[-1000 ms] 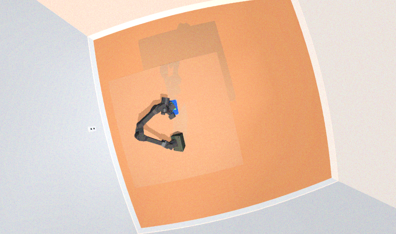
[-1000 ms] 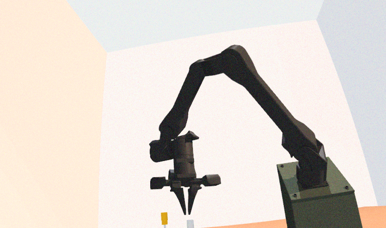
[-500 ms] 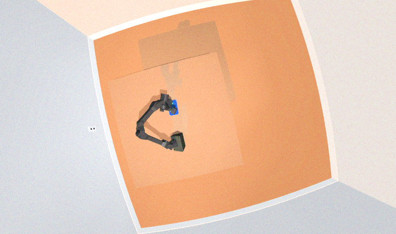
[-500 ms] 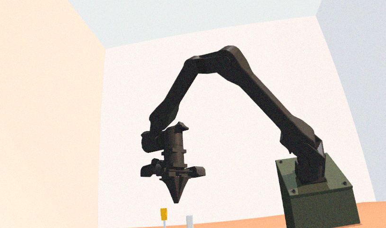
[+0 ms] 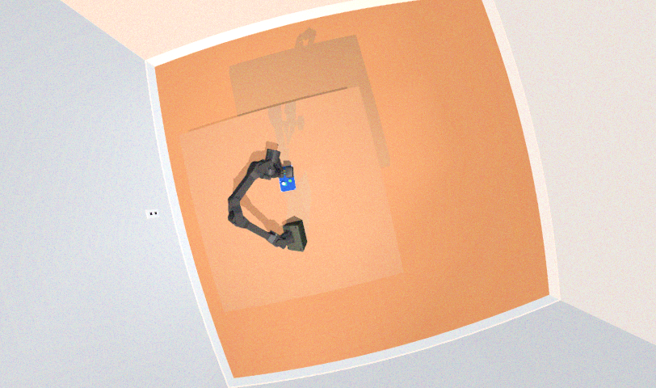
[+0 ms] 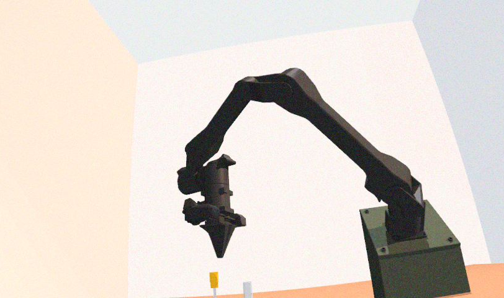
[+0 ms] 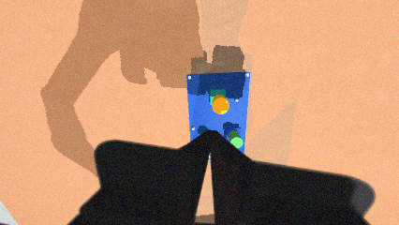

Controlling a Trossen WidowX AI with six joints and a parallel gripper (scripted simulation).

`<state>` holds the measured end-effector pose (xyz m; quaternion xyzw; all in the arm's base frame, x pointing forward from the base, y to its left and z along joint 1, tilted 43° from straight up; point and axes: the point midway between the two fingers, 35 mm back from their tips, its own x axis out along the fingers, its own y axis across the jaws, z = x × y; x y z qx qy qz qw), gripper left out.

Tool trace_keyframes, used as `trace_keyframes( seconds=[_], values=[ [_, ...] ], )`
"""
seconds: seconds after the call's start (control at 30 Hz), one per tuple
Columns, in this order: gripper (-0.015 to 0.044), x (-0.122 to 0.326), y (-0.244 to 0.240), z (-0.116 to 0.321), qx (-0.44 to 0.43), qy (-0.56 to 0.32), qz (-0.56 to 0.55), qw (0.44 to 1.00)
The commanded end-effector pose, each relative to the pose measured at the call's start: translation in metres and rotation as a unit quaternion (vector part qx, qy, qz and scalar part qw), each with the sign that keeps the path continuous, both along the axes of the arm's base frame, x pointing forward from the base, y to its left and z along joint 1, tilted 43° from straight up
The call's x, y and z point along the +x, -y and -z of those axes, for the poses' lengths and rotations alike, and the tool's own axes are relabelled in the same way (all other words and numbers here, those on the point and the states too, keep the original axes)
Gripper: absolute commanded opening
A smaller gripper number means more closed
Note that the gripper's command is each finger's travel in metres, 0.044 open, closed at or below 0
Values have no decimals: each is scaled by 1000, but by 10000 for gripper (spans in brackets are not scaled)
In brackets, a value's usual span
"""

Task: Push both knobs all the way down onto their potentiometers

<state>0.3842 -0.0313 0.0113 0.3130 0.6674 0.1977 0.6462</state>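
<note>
The blue circuit board (image 5: 288, 187) (image 7: 201, 110) lies below my gripper. The yellow knob (image 6: 214, 279) (image 7: 220, 105) stands high on a thin pale shaft over its teal potentiometer. The whitish-grey knob (image 5: 283, 183) (image 6: 247, 289) stands beside it in the exterior view; its lower part is cut off by the frame, and my fingers hide it in the wrist view. My gripper (image 6: 220, 256) (image 7: 211, 134) is shut and empty, pointing down. Its tips are above the height of both knob tops, a little to the right of the yellow knob in the exterior view, and touch neither.
A green round-topped part (image 5: 290, 181) (image 7: 236, 142) stands on the board near the knobs. The arm's dark green base box (image 5: 297, 235) (image 6: 421, 273) stands on the pale table top (image 5: 341, 230). Shadows of the arm fall across the table and the board.
</note>
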Motion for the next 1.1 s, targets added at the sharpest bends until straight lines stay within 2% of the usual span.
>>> trace_keyframes(
  seconds=[0.0, 0.37, 1.07],
  values=[
    [0, 7, 7, -1, -3, 55, -65, 996],
    [0, 19, 19, -6, -5, 172, -196, 965],
    [0, 20, 5, 9, -5, 174, -198, 965]
  ],
)
